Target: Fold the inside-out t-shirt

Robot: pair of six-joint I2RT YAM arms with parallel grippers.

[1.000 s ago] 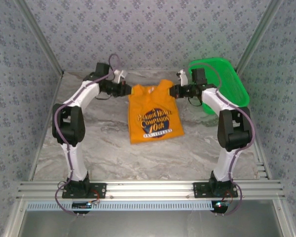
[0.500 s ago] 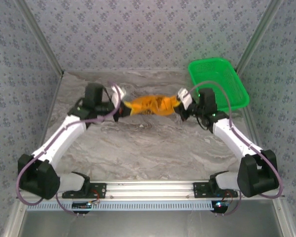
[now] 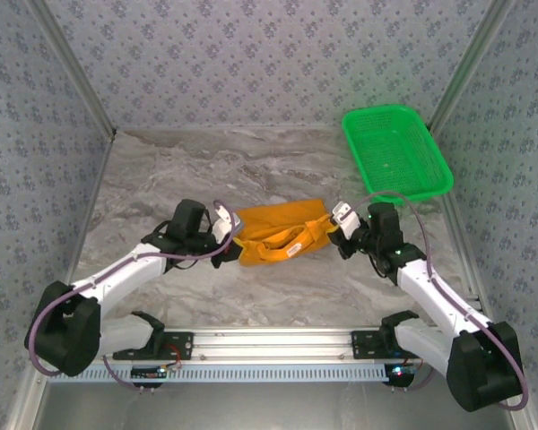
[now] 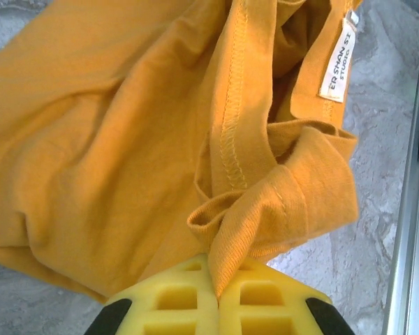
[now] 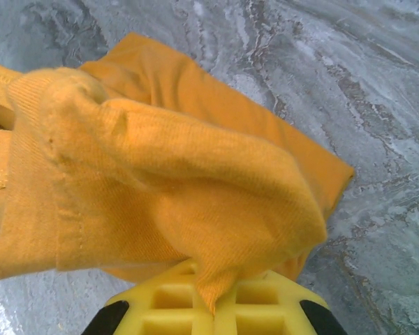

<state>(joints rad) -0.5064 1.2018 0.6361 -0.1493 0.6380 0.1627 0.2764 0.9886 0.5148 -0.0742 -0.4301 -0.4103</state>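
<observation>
The orange t-shirt point(image 3: 273, 231) lies bunched in a low band on the marble table, stretched between my two grippers. My left gripper point(image 3: 229, 235) is shut on its left end; in the left wrist view a ribbed fold of the t-shirt point(image 4: 265, 209) is pinched between the yellow pads point(image 4: 174, 300), and a small white neck tag point(image 4: 337, 59) shows at upper right. My right gripper point(image 3: 339, 226) is shut on the right end; in the right wrist view the orange cloth point(image 5: 167, 174) drapes over the yellow pads point(image 5: 265, 303). The chest print is hidden.
A green mesh basket point(image 3: 394, 152) sits at the back right of the table point(image 3: 251, 296). Patterned walls close in the back and sides. A metal rail point(image 3: 269, 340) with both arm bases runs along the near edge.
Both grippers have come down and toward the near edge with the t-shirt. A second ago it was spread with the print showing; now it lies bunched on the table.
</observation>
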